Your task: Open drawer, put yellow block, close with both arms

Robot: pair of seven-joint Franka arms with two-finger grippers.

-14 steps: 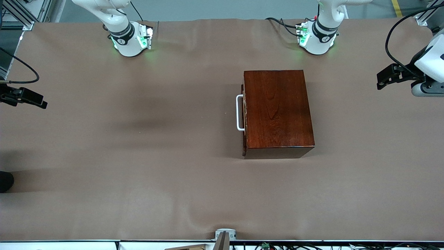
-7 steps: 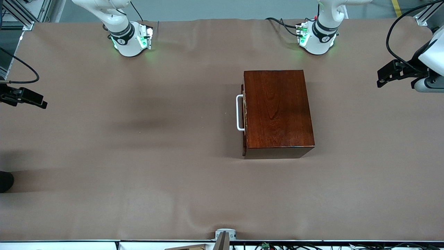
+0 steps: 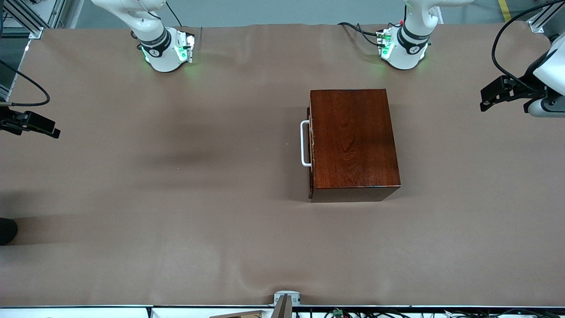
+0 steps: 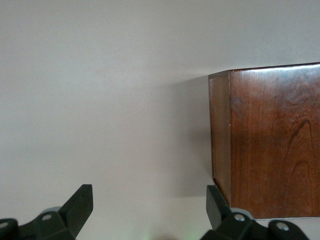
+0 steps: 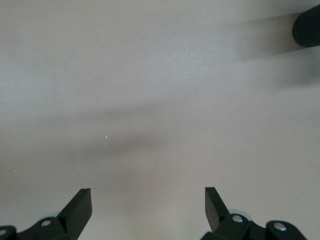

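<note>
- The brown-covered worktop nearest the front camera is seen to carry nothing of the task; no yellow block is visible in any view.
- The dark reddish-brown wooden drawer cabinet stands toward the left arm's end of the worktop, its drawer pushed flush and its white bar handle facing the right arm's end.
- Whether the block lies inside the shut drawer cannot be told. The scene is judged to fit either a drawer not opened, with the block out of view, or a drawer shut again over the block.
- The right gripper is held at the right arm's edge of the worktop, over bare covering. Its fingers are spread wide apart with nothing between them.
- The left gripper is held at the left arm's edge, well apart from the cabinet. Its fingers are likewise parted and hold nothing; a cabinet corner shows in its wrist view.
- Risk: should the handle be pulled, the unfastened cabinet could slide on the loose, rippled covering unless braced by the other arm.
- Risk: the thin handle stands close to the drawer front, so a misaligned finger could strike the wood.
</note>
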